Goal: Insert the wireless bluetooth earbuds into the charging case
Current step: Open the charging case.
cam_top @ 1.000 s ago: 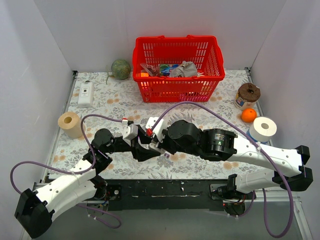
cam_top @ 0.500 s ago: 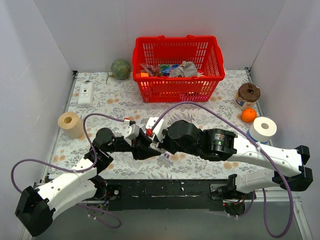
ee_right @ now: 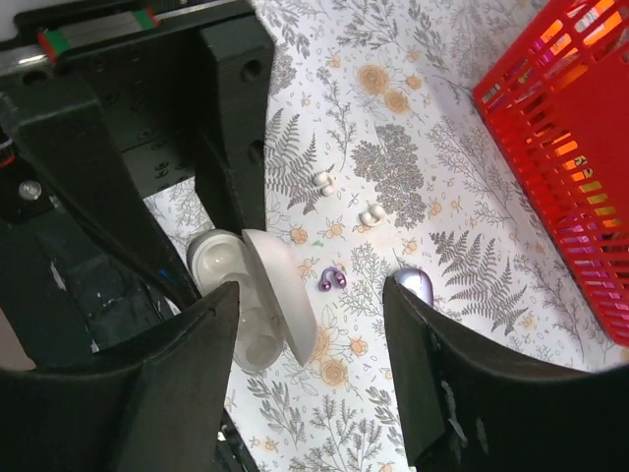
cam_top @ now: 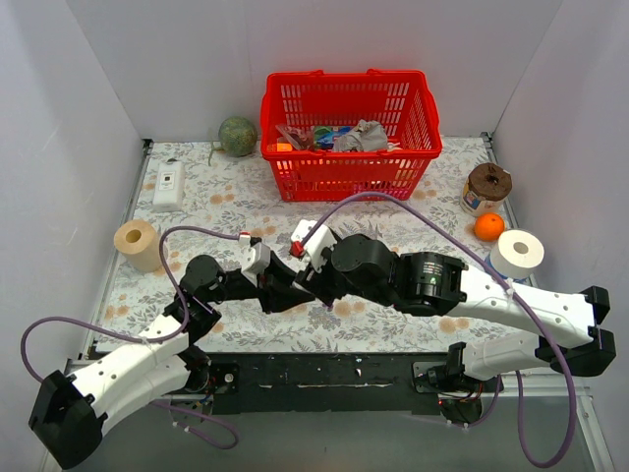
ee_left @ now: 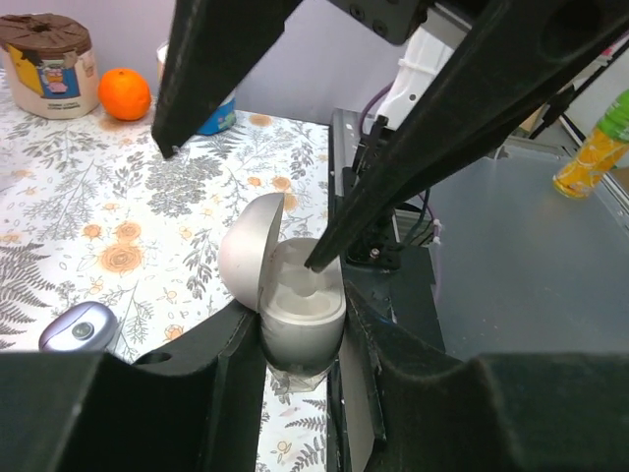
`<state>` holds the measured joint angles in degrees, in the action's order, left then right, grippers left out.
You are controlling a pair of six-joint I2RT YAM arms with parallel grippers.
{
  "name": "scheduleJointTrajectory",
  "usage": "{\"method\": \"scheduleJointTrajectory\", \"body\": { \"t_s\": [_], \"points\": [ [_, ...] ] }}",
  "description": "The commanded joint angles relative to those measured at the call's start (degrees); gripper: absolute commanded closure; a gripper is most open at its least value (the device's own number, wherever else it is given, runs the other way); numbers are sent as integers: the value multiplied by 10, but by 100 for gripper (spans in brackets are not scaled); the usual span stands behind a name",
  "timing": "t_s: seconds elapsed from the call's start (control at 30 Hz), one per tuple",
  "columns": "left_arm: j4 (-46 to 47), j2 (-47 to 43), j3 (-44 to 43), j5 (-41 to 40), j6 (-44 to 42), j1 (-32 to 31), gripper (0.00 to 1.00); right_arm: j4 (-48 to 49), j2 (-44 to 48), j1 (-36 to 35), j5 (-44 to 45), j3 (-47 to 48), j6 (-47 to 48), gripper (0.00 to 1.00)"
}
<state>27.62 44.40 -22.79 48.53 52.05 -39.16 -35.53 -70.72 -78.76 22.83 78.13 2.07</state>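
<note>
purple earbuds (ee_right: 334,278) near charging case (ee_right: 414,285), red basket (ee_right: 550,128) apart

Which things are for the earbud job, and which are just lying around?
For the job:
white earbuds
purple earbuds
purple case
left hand, shut on an open white case
right hand, open

Just lying about:
red basket
orange
jar
paper roll
green ball
</note>
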Motion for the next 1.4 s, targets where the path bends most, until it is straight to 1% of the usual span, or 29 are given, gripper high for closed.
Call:
{"method": "scheduleJointTrajectory", "body": {
  "t_s": [0.0,0.1,0.13,0.17,0.2,0.23,0.27,0.3,0.37,0.4,0.43,0.47,0.53,0.63,0.77,0.83,0.87,0.93,0.97,1.17,1.37],
  "points": [
    [14,-27,13,-47,14,2,100,40,36,21,28,40,-49,31],
    [15,-39,20,-83,30,2,100,72,83,63,21,19,-87,30],
    [15,-41,20,-97,38,2,100,81,98,97,20,5,-99,30],
    [6,-47,21,-112,44,2,100,98,125,117,18,-32,-110,31],
    [3,-57,25,-145,56,2,100,104,138,135,19,-52,-135,31],
    [2,-65,28,-160,62,2,100,109,150,164,22,-77,-144,32],
    [-3,-75,32,-177,66,2,100,119,167,172,28,-100,-156,32],
    [-6,-96,39,-206,69,2,100,129,174,178,50,-151,-166,33],
    [-12,-119,48,-238,75,1,100,143,189,178,72,-197,-178,34],
    [-13,-144,56,-249,75,1,100,170,194,179,74,-246,-179,35],
    [-13,-155,62,-272,75,1,100,185,197,178,70,-265,-186,37],
    [-15,-168,66,-282,74,1,100,196,193,178,66,-283,-188,41],
    [-21,-193,71,-301,73,1,100,205,174,181,29,-303,-191,41],
    [-52,-213,65,-312,66,1,100,208,111,182,-6,-297,-202,42],
    [-99,-233,56,-324,47,1,100,250,17,193,-44,-281,-209,43],
    [-113,-242,53,-330,43,1,100,268,-13,216,-75,-272,-213,45],
    [-126,-251,49,-339,43,1,100,284,-46,226,-106,-260,-220,48],
    [-137,-259,48,-345,38,1,100,304,-74,245,-125,-250,-225,51],
    [-148,-263,46,-348,37,1,100,324,-100,250,-139,-241,-228,52],
    [-165,-281,47,-361,38,1,100,341,-213,283,-175,-176,-232,50],
    [-178,-280,39,-357,38,1,100,333,-279,301,-190,-141,-225,50]
  ]
}}
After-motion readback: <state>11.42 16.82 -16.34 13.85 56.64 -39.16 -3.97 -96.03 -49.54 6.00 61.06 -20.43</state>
